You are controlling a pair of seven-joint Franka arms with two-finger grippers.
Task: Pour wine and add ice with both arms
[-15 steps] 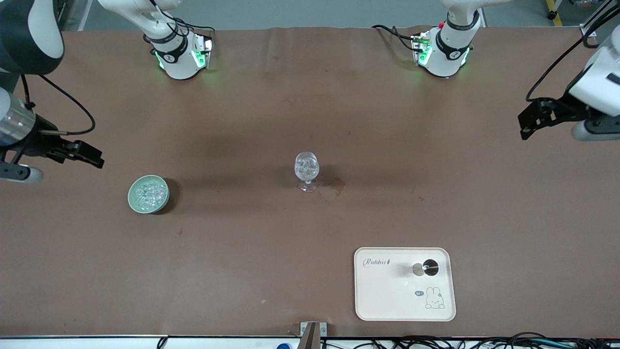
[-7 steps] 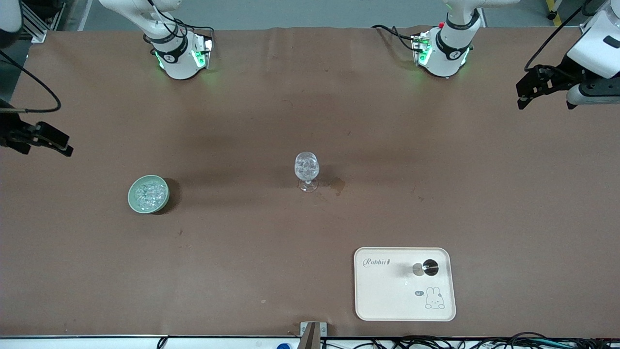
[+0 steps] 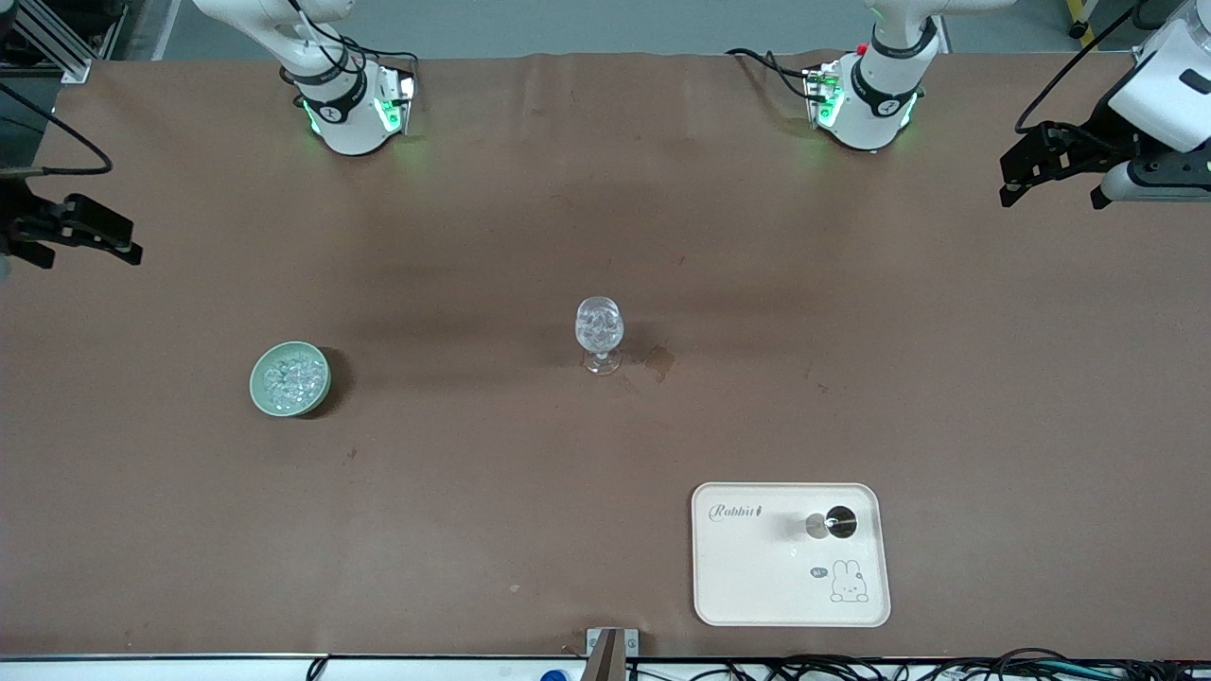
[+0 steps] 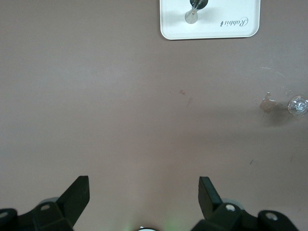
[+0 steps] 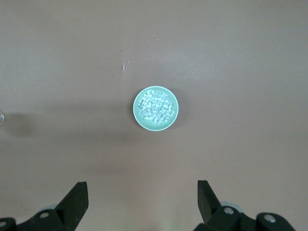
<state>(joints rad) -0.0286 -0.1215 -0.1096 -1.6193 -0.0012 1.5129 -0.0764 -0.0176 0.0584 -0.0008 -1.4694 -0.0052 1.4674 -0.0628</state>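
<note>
Right, I've got the table (image 3: pixel 605 236) filling my front view, a broad matte brown sheet with a few faint creases and a small dark stain just beside the glass. Both arms are parked high at the ends: my left arm, glossy white shell with black cabling, comes in at its own end of the table, and the left gripper (image 3: pixel 1014 175) hangs over the table's edge there, its black angular fingers (image 4: pixel 77 195) spread wide apart with nothing between them in the left wrist view. My right gripper (image 3: pixel 118 248) sits over the table's edge at the right arm's end, fingers (image 5: pixel 77 199) likewise standing well apart and holding nothing. Next down in size, the tray (image 3: pixel 747 586) lies nearest the front camera, a smooth cream rectangle with rounded corners, a printed rabbit and script lettering, carrying a small round dark object I can't identify. Toward the right arm's end rests the bowl (image 3: pixel 257 383), round, pale green and glazed, with the ice (image 3: pixel 290 375) heaped inside, clear little lumps glinting white. Mid-table stands the stemmed glass (image 3: pixel 599 326), upright and transparent, its rounded bowl patterned and holding no ice, well apart from both bowl and tray.
</note>
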